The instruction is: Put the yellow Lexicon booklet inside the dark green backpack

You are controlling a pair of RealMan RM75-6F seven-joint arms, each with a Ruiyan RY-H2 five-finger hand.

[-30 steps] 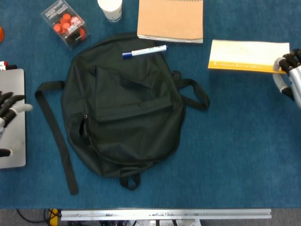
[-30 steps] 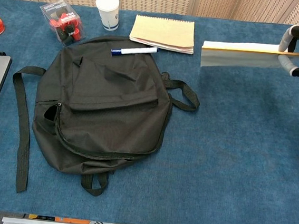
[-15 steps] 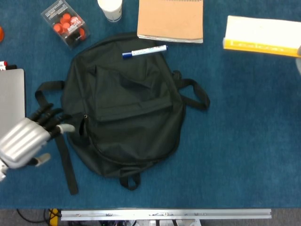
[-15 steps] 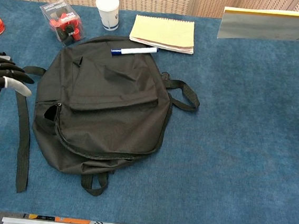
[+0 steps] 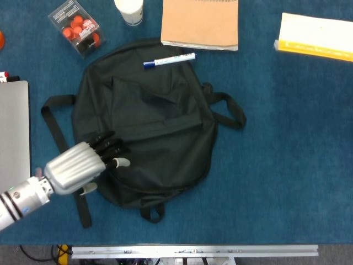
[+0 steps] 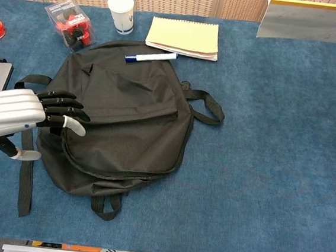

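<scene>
The dark green backpack (image 5: 160, 121) (image 6: 127, 116) lies flat in the middle of the blue table, with a dark slit of an opening on its left side. My left hand (image 5: 83, 165) (image 6: 20, 115) reaches in from the left, fingers stretched out over the backpack's left edge by that opening, holding nothing. The yellow Lexicon booklet (image 5: 317, 36) (image 6: 318, 22) hangs in the air at the far right, well off the table in the chest view. Its right end runs out of frame, so what holds it is hidden. My right hand shows in neither view.
A blue-capped marker (image 5: 169, 60) (image 6: 151, 57) lies on the backpack's top edge. Behind it sit a tan notepad (image 5: 200, 23) (image 6: 184, 37), a white cup (image 5: 129, 10) (image 6: 120, 13) and a clear box of red pieces (image 5: 77, 27) (image 6: 70, 24). A grey laptop (image 5: 14, 132) lies at the left.
My left hand has moved right from over the laptop to the backpack's left side. The booklet has risen and shifted right, and the right hand has gone out of view.
</scene>
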